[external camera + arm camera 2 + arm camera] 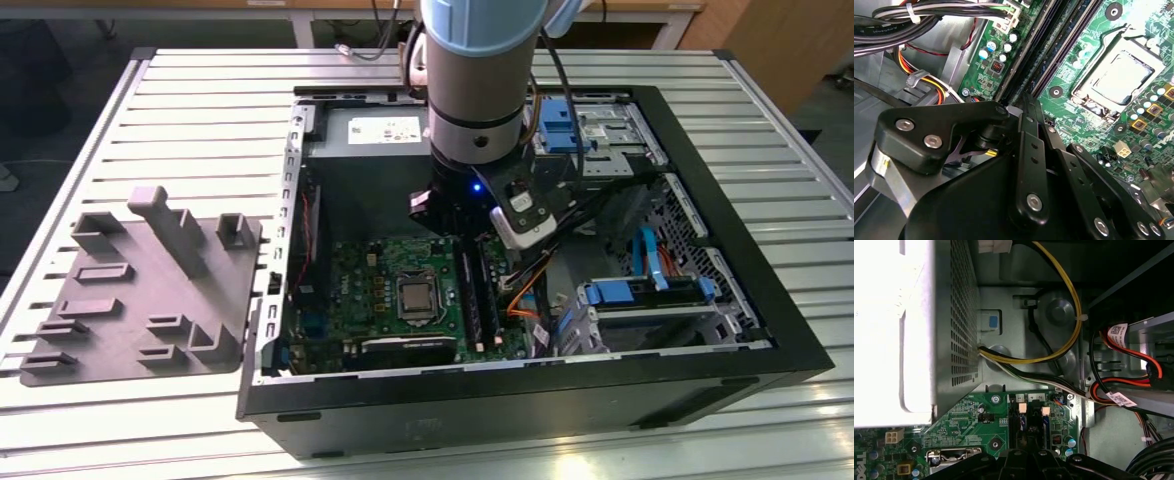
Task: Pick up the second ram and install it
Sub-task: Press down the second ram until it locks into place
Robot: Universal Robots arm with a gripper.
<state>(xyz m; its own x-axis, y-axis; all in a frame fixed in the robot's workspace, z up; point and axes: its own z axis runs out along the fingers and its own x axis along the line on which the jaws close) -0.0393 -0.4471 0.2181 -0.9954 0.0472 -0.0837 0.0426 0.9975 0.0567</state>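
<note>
The second ram is seen standing on edge in the long black memory slots on the green motherboard, directly beneath the claw. The claw is closed. A grey tray lies on the counter beside the open computer case.

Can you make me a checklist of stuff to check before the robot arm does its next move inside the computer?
1. Gripper over the long black memory slots: ok, it hangs right above them.
2. Second ram in the gripper: cannot tell, the linkage hides what is between the fingertips.
3. Gripper open or shut: shut.
4. Grey tray free of rams: ok, none lies on it.
5. Cables away from the slots: not ok; orange wires run close beside them.
6. Processor socket not touched: ok, the gripper is beside it.
</note>
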